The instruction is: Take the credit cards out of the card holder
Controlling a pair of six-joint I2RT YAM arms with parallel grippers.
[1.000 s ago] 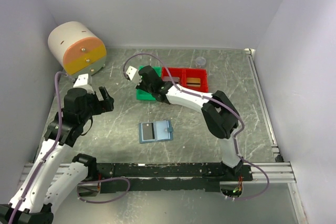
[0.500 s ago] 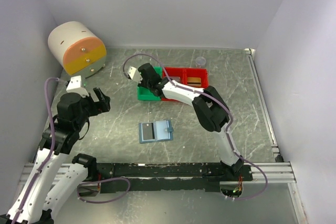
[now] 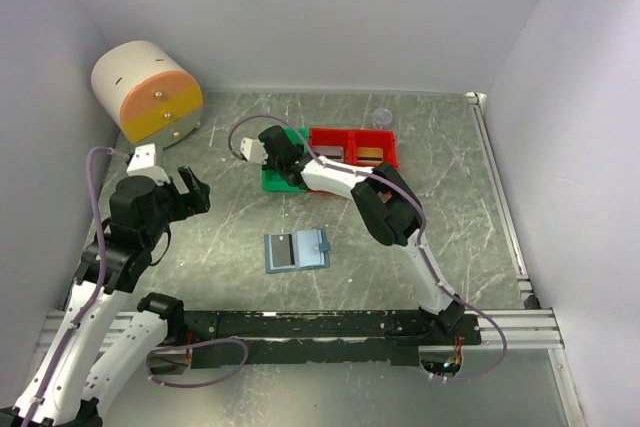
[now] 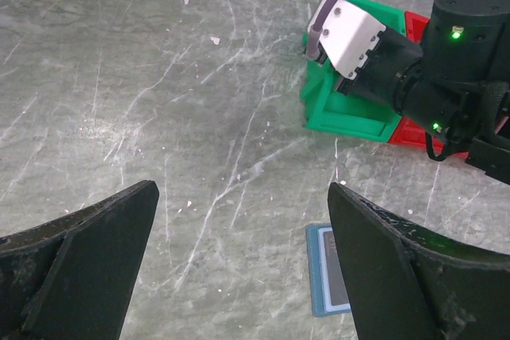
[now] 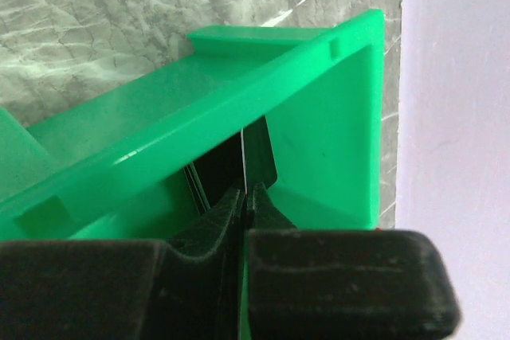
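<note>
The blue-grey card holder [image 3: 297,250] lies open and flat on the table, with a grey card [image 3: 283,250] in its left panel. Its corner also shows in the left wrist view [image 4: 320,276]. My right gripper [image 3: 287,171] reaches down into the green bin [image 3: 271,183]. In the right wrist view it [image 5: 243,193] is shut on a thin dark card [image 5: 260,155], held edge-on inside the green bin [image 5: 335,117]. My left gripper [image 3: 196,190] is open and empty above bare table, left of the holder; it also shows in its own wrist view [image 4: 241,189].
A red bin [image 3: 352,137] adjoins the green one and holds a gold-copper card [image 3: 370,155]. A cream and orange drum [image 3: 148,92] stands at the back left. A small clear disc [image 3: 381,118] lies near the back wall. Walls close in on three sides.
My right gripper has moved down into the green bin with the card. My left arm barely moved, then held still.
</note>
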